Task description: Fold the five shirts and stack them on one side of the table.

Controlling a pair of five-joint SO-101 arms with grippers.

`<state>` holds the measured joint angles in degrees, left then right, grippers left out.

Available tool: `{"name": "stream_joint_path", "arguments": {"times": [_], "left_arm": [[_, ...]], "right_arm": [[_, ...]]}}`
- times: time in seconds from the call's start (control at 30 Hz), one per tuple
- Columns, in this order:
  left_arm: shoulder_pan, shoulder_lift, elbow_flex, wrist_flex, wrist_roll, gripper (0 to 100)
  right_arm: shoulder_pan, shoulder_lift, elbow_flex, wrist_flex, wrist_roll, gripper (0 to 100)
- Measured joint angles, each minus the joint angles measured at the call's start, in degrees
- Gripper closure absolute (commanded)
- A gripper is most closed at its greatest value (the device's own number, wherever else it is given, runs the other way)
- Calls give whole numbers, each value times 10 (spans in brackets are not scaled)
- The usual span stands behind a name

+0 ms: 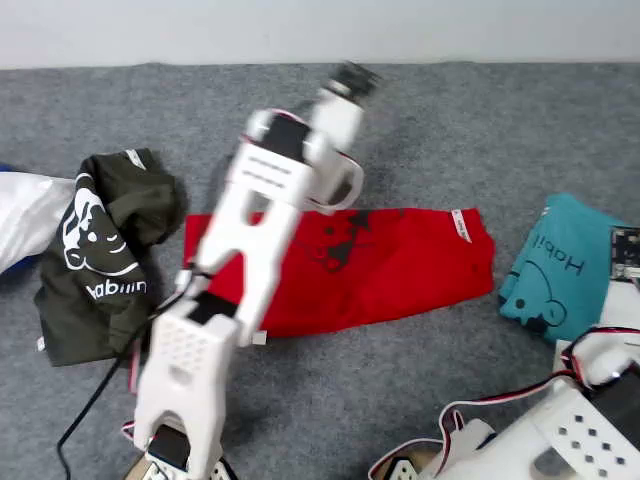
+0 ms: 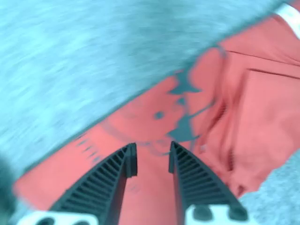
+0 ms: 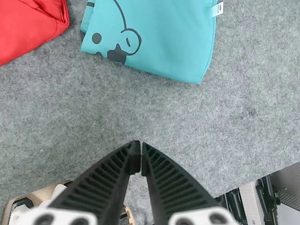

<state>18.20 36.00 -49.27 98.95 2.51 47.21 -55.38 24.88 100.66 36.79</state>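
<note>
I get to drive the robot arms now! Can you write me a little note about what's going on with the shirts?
Left gripper: jaws open, empty, above the red shirt.
Right gripper: jaws shut, empty, over bare table near the teal shirt.
Things: the red shirt lies mid-table, folded into a long strip. The teal shirt sits on the right arm's side. The dark green shirt and white shirt lie bunched on the left arm's side.
Done: teal looks folded; red is partway.
Left: finish red, fold green and white, then stack them all on one side.
</note>
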Motion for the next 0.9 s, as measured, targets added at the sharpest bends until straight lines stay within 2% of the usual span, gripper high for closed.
{"name": "stream_joint_path", "arguments": {"times": [0.1, 0.27, 0.5, 0.73, 0.9], "left_arm": [[-59, -69, 93, 0, 4, 798], [-166, -159, 251, 0, -5, 773], [-276, -185, 349, 0, -66, 771], [-328, -112, 352, 0, -85, 727], [-325, -57, 352, -3, -88, 727]], "right_arm": [[0, 0, 0, 0, 0, 989], [0, 0, 0, 0, 0, 988], [0, 0, 3, 0, 33, 988], [0, 0, 3, 0, 35, 988], [0, 0, 3, 0, 35, 987]]}}
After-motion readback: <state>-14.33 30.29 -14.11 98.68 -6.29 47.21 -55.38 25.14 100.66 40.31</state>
